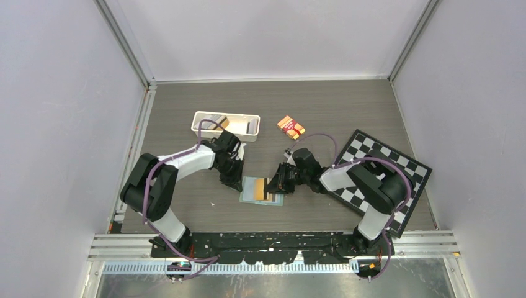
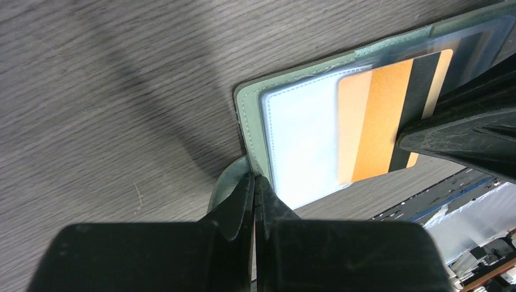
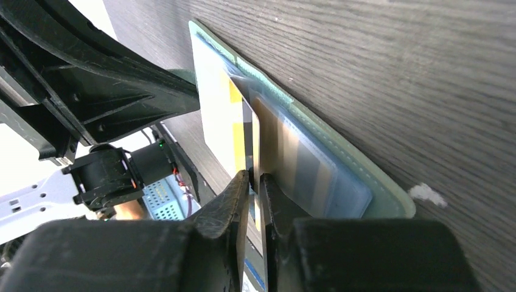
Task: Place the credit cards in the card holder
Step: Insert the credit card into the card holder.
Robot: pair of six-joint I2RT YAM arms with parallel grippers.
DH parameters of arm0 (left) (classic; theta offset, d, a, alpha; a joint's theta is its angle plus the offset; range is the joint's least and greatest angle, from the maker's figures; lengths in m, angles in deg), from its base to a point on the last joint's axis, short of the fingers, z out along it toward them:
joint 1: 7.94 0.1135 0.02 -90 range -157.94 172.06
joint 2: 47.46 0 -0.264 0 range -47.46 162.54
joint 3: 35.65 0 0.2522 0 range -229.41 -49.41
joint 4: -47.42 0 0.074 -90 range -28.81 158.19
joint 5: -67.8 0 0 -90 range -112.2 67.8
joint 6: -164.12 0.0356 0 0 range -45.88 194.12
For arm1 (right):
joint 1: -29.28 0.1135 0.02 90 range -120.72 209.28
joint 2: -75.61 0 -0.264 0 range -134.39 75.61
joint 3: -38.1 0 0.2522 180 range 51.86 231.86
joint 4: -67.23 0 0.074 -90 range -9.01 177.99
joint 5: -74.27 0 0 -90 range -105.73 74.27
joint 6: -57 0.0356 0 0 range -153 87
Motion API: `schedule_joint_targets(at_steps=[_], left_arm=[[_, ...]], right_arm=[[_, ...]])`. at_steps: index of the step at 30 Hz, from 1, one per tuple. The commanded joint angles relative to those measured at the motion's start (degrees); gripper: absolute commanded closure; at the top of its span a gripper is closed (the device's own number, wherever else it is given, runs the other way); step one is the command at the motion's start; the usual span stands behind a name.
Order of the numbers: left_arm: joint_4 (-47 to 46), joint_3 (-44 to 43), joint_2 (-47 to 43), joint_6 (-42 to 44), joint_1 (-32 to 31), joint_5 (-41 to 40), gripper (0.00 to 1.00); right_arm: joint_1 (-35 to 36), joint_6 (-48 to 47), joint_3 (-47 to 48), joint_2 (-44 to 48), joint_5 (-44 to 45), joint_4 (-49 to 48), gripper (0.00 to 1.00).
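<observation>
Right gripper (image 3: 255,180) releases gold card (image 2: 372,125) over card holder (image 2: 248,114).

A long white tray (image 1: 195,123) is set on the grey wood-grain table (image 1: 329,102), toward its far left part. An orange-and-red banded packet (image 1: 290,126) is laid just to the right of the tray, apart from it. A black-and-white checkerboard (image 1: 414,171) is placed at an angle on the table's right side, overhanging its right edge. The table is enclosed by pale walls (image 1: 62,112).

one overhead view, two close wrist views, card holder (image 2: 248,121) shared
</observation>
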Motion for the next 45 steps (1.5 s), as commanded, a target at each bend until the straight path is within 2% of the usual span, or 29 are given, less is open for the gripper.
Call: schedule_joint_targets(at_steps=[1, 5, 10, 27, 45], left_arm=[[-0.6, -1.4, 0.8, 0.3, -0.1, 1.0, 1.0], [-0.6, -1.4, 0.9, 0.3, -0.1, 1.0, 1.0], [-1.0, -1.2, 0.9, 0.2, 0.0, 1.6, 1.0], [-1.9, -1.1, 1.7, 0.1, -0.1, 4.1, 1.0], [-2.4, -1.1, 1.9, 0.1, -0.2, 5.6, 1.0]], right_arm=[[0.3, -5.7, 2.2, 4.4, 8.1, 13.3, 0.78], [0.9, -8.8, 4.6, 7.5, 11.9, 21.7, 0.68], [1.6, -10.1, 6.9, 7.4, 13.4, 27.2, 0.68], [5.8, -9.1, 12.5, 2.6, 12.6, 26.5, 0.7], [6.1, -8.1, 13.3, 0.4, 9.7, 19.1, 0.72]])
